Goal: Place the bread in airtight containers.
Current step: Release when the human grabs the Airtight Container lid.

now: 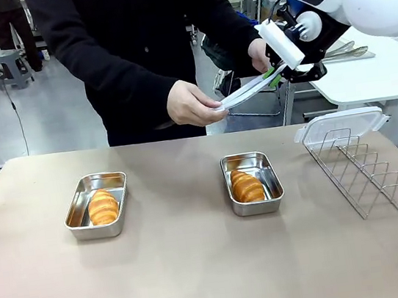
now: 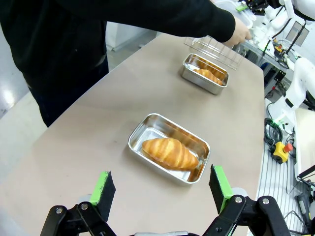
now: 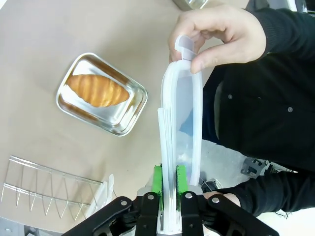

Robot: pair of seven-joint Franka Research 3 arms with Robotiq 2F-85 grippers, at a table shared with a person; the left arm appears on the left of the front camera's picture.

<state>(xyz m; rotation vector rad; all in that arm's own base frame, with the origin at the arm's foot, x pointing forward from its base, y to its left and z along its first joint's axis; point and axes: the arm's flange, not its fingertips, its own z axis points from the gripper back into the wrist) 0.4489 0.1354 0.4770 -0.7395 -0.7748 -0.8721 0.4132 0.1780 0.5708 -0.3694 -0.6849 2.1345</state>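
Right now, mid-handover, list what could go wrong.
1. The clear plastic snap-on lid is pinched at one end by the right gripper and at the other by the person's hand; a mistimed release or pull could bend or drop it.
2. A second clear lid rests on the wire rack's far end; a passing arm could knock it off.

Bright even light, soft shadows, sharp

Front view: the right end effector (image 1: 274, 74) partly hides one hand (image 1: 258, 52). One end of the clear lid (image 1: 246, 90) is concealed there.
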